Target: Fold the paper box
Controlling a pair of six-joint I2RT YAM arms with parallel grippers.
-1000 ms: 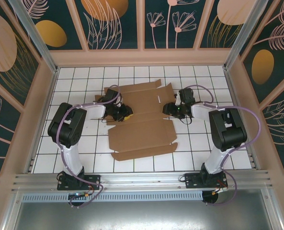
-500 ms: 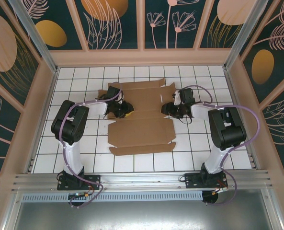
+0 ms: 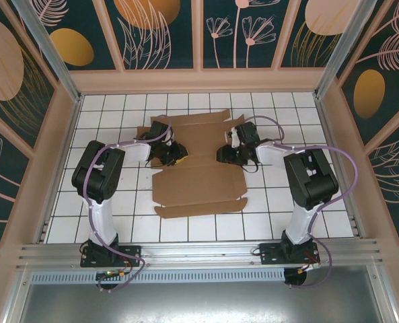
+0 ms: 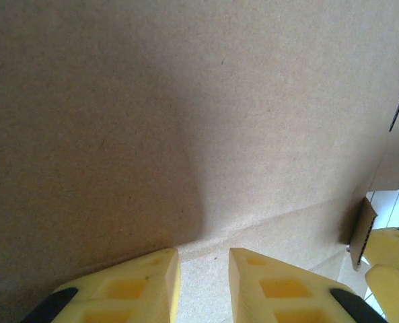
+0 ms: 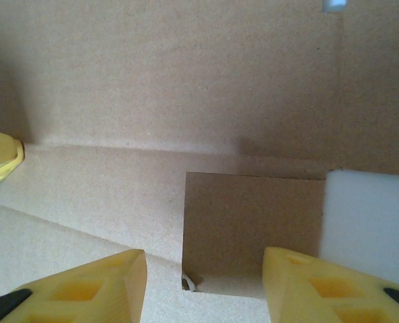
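The paper box (image 3: 199, 185) is a brown die-cut cardboard sheet on the white tiled table, its near panels flat and its far panel tilted up along a crease. My left gripper (image 3: 174, 156) rests on the sheet's left side and my right gripper (image 3: 225, 153) on its right side, facing each other. In the left wrist view the left gripper (image 4: 204, 259) is open by a narrow gap, tips at the crease below the raised panel (image 4: 186, 101), nothing between them. In the right wrist view the right gripper (image 5: 204, 262) stands open wide before a small square flap (image 5: 253, 229).
The tiled table (image 3: 118, 202) is boxed in by wooden side walls (image 3: 63, 141) and a back wall. A metal rail (image 3: 199, 252) runs along the near edge by the arm bases. Bare tiles lie left, right and in front of the sheet.
The right gripper has moved left onto the sheet and its jaws have narrowed. The sheet's far panel has lifted and the sheet looks shorter front to back. The left gripper has barely shifted.
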